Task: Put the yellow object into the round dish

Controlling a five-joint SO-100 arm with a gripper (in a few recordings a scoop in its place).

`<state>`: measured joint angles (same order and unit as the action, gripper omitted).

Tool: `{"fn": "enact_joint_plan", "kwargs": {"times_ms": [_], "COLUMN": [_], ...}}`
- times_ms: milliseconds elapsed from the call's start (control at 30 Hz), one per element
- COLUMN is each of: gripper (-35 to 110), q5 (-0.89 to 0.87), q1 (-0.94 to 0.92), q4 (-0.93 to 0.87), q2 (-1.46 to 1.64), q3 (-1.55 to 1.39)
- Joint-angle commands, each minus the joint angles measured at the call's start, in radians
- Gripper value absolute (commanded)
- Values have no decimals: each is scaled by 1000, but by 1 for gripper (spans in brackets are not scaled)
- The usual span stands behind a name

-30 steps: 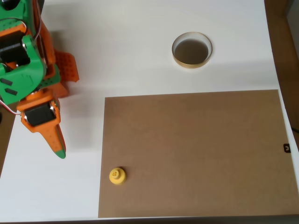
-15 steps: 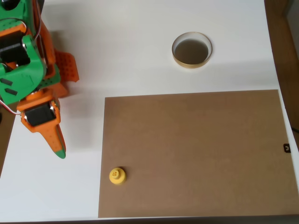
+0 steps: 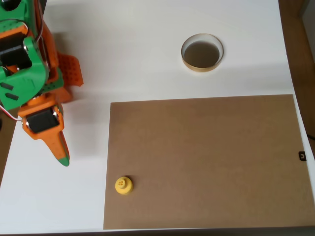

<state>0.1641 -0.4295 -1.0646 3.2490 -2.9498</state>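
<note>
Pincer, orange with a green tip and its jaws seemingly together with nothing held, hangs over the white worktop's left edge, while the yellow object sits at the brown mat's lower-left corner, well apart from the round dish near the worktop's far edge.

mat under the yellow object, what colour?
Plain brown, no pattern; the mat shows clearly in the overhead view, the yellow object at its left edge.

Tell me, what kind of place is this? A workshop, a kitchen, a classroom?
Most likely a hobby or lab bench for robot practice. A small orange and green arm, its gripper shut, stands on a white table beside a brown board with a little yellow object; a round dish waits nearby.
</note>
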Motion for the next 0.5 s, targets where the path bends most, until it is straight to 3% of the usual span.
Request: {"fn": "enact_joint_plan", "kwargs": {"times_ms": [0,133,300,467], "gripper": [1,1,1,4], "q5": [86,371,117,87], "q1": [40,114,-25,-38], "q4": [12,6,20,6], "q2": [15,15,17,17], "q3": [-5,-29,-9,-2]}}
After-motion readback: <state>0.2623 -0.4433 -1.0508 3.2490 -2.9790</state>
